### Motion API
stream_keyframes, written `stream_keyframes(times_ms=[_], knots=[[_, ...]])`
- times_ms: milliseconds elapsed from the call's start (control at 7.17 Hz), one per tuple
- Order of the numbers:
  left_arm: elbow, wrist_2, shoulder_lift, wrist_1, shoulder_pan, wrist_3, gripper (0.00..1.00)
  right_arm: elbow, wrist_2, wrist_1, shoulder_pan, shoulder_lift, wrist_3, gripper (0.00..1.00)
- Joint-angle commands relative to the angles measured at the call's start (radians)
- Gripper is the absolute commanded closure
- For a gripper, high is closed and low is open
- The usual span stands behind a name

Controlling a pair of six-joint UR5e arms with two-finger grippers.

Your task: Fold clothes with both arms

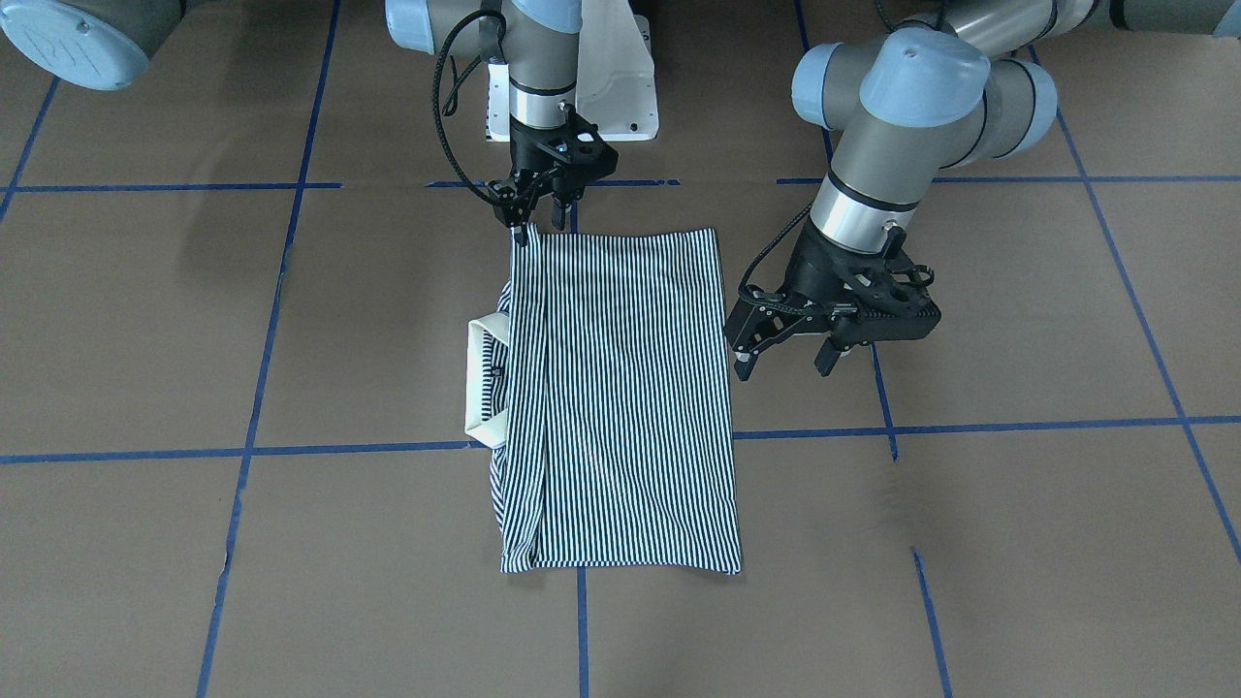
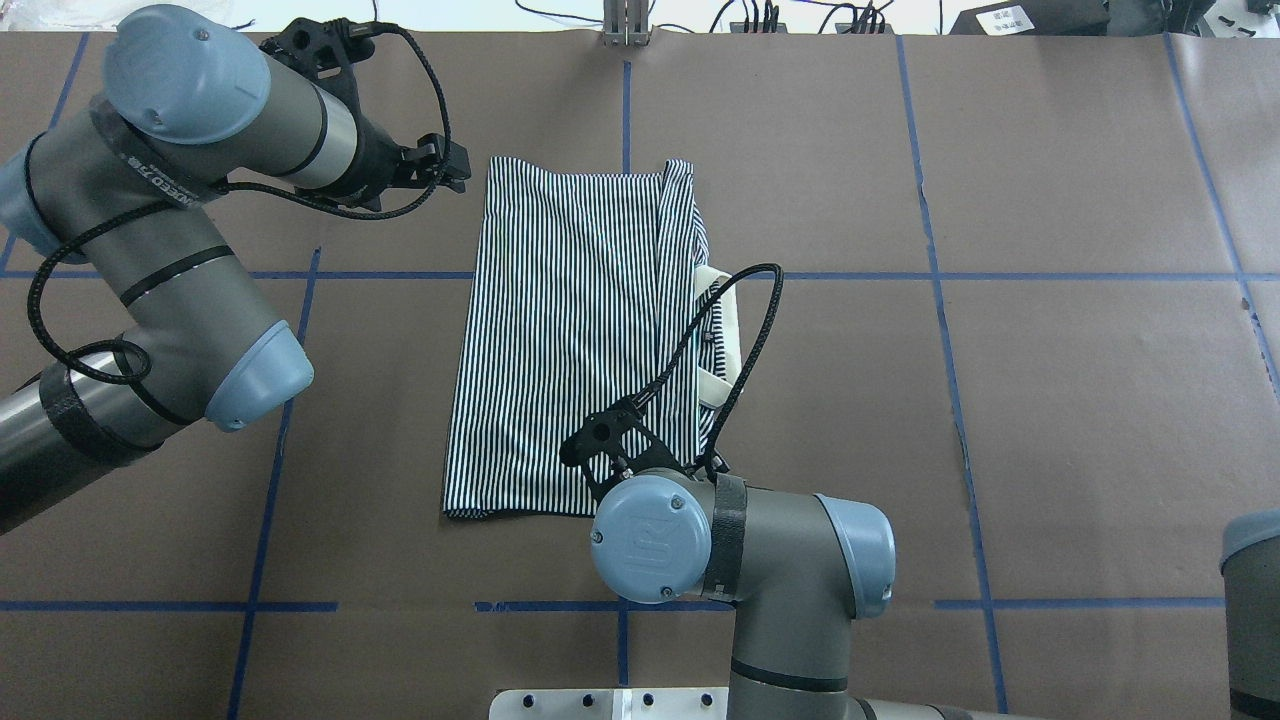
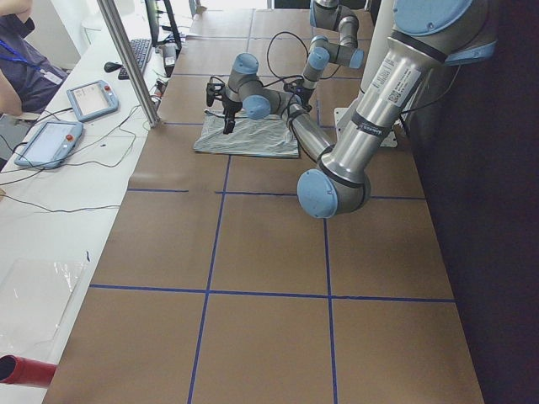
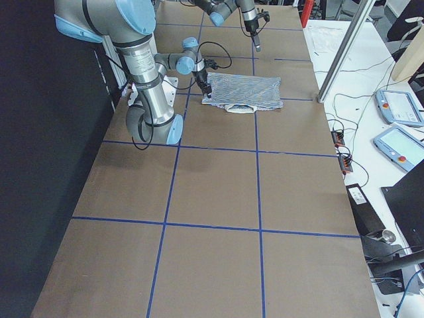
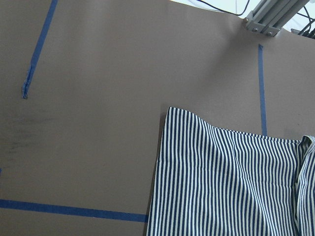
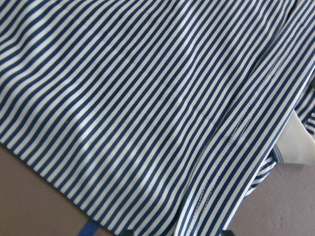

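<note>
left pincer [image 1: 784, 369] hung wide open just beside the folded polo shirt [image 1: 620, 388], on the robot's left. i saw the right pincer [image 1: 540, 226], jaws apart, at the shirt's corner nearest the robot. the shirt lay flat mid-table [image 1: 970, 533], its collar [image 1: 482, 378] poking out rightward.

One polo shirt [image 1: 630, 388] lying on one surface [image 1: 970, 582]. Two arms showing: left arm [image 1: 911, 107], right arm [image 1: 543, 48]. Also showing two: left end effector [image 1: 783, 366], right end effector [image 1: 540, 228].
</note>
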Motion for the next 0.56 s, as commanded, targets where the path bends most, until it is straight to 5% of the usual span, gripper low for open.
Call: stream_keyframes(times_ms=[0, 139, 418], knots=[[0.000, 0.000, -0.002, 0.000, 0.000, -0.002, 0.00, -0.012, 0.002, 0.000, -0.003, -0.003, 0.000, 0.39], [0.000, 0.000, -0.003, 0.000, 0.000, -0.002, 0.00, -0.022, 0.002, 0.000, -0.003, -0.003, 0.000, 0.43], [-0.002, -0.002, -0.005, 0.002, 0.000, -0.002, 0.00, -0.019, 0.005, 0.003, -0.003, -0.003, -0.001, 0.94]])
